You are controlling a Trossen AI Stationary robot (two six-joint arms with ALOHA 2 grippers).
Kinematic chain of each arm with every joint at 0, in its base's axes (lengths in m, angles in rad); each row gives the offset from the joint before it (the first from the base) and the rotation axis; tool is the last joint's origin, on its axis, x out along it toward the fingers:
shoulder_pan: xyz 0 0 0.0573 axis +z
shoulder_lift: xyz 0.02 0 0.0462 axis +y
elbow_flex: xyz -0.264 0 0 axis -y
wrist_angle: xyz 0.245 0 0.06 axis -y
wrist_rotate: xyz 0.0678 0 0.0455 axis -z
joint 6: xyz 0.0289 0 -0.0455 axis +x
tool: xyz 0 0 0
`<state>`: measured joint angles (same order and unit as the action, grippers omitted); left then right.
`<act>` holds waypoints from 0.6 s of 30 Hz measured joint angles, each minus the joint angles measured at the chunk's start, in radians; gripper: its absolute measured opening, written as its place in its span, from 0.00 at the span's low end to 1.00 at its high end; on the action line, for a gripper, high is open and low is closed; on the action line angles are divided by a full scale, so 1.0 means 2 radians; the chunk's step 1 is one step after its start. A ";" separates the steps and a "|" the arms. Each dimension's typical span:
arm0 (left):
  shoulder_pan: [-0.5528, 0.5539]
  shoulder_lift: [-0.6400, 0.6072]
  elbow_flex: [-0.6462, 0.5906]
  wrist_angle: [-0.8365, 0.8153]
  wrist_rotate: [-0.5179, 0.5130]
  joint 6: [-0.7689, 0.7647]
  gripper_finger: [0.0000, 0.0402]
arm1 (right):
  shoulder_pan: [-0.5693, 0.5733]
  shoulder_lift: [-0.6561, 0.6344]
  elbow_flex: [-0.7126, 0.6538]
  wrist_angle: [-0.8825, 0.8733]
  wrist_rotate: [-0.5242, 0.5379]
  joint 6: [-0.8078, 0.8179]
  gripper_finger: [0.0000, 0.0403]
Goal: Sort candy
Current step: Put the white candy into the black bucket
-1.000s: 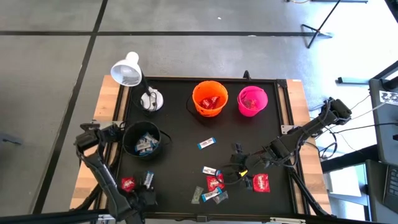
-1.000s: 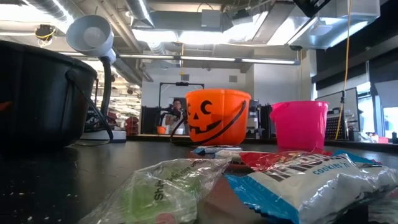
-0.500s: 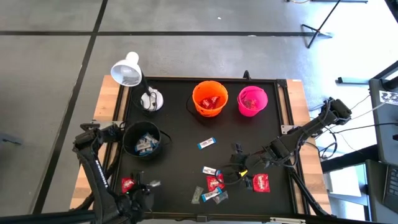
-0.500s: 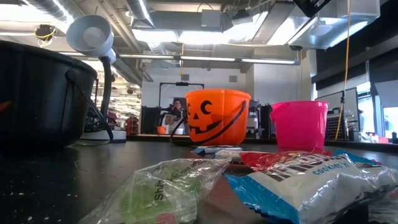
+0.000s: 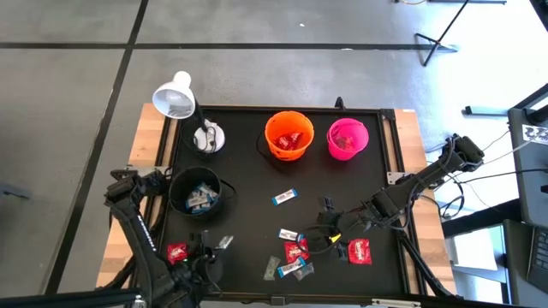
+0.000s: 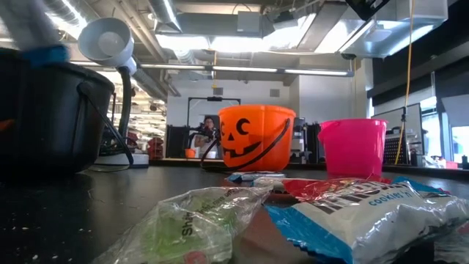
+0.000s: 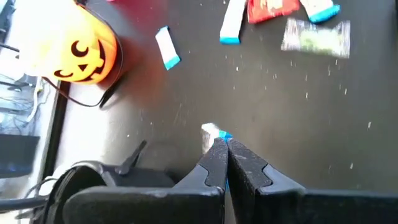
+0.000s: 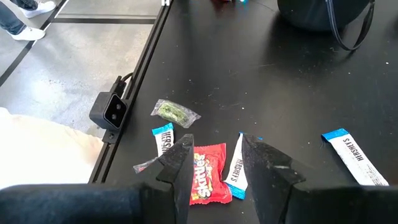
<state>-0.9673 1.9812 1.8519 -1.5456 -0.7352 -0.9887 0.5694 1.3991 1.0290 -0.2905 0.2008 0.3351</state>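
My left gripper (image 5: 217, 247) is over the table's near left part, shut on a blue-and-white candy (image 7: 212, 131), beside a red candy (image 5: 176, 252) lying flat. The black bucket (image 5: 195, 192) holds several candies. My right gripper (image 8: 214, 163) is open, low over a cluster of sweets on the near right: a red Skittles pack (image 8: 208, 180), blue-and-white bars (image 8: 236, 165) and a silvery-green one (image 8: 176, 112). The orange bucket (image 5: 288, 134) and the pink bucket (image 5: 348, 139) stand at the far edge. A blurred blue-and-white shape (image 6: 45, 50) shows above the black bucket in the low view. My left gripper pinches the blue-and-white candy between its two fingers, with one end (image 7: 211, 130) sticking out past the fingertips (image 7: 219, 149). The candy is off the table.
A white desk lamp (image 5: 175, 98) stands at the far left corner. More sweets lie loose on the mat: one blue-and-white bar (image 5: 285, 198) in the middle and a red pack (image 5: 360, 251) near the right arm. Wooden table edges frame the black mat (image 5: 248, 171).
My left gripper has risen from the table and moved a little toward the right, carrying the blue-and-white candy with it. The candy is now lifted clear and has come into the low view above the black bucket.
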 joint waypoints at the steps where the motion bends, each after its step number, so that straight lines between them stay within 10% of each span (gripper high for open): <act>1: 0.004 0.000 0.000 0.005 -0.001 0.000 0.00 | 0.000 0.000 0.000 0.000 0.000 0.000 0.33; 18: 0.043 -0.077 -0.113 0.152 -0.048 0.043 0.00 | 0.000 0.000 0.000 0.002 -0.014 0.009 0.33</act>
<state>-0.8814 1.8268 1.6263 -1.2416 -0.8317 -0.9020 0.5701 1.3991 1.0290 -0.2873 0.1725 0.3536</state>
